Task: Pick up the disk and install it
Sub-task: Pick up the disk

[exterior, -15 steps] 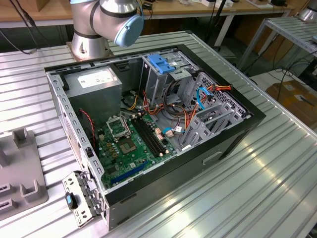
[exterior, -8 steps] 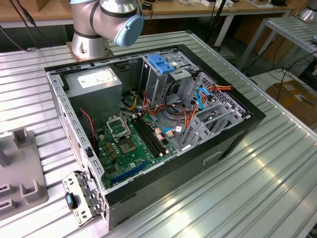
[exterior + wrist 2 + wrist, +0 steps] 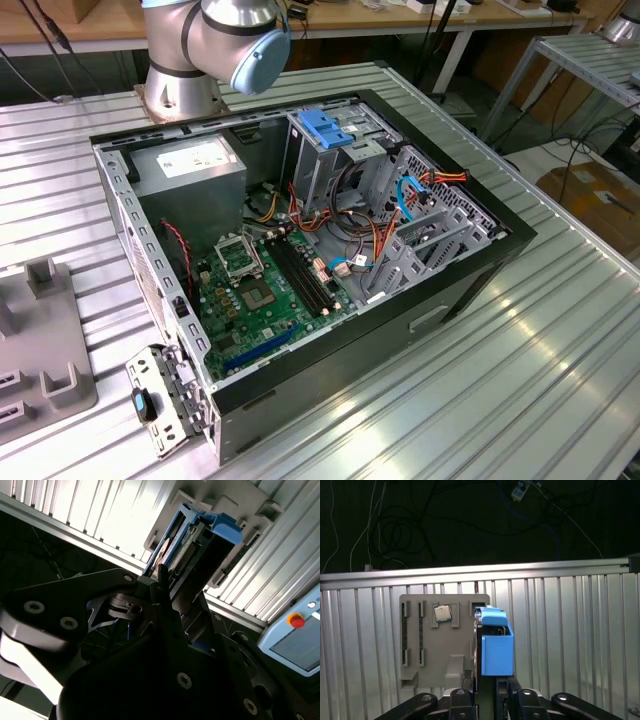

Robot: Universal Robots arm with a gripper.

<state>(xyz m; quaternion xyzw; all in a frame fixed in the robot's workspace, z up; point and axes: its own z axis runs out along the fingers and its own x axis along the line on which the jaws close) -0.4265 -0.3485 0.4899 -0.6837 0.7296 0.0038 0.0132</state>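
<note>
blue-framed disk (image 3: 497, 647) in fingers (image 3: 501, 690); exterior view's case (image 3: 450, 292)

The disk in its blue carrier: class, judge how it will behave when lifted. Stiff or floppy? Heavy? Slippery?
Probably stiff: the disk juts straight from the gripper without sagging. Likely heavy for its size, since a metal body shows in the second wrist view. Its smooth blue carrier might slip in a loose grip.

You've got smooth blue plastic round the disk (image 3: 497, 652), matt black pincer (image 3: 488, 684); beyond the pincer, shiny ribbed metal table (image 3: 570, 630), dull grey plastic tray (image 3: 447, 645).
</note>
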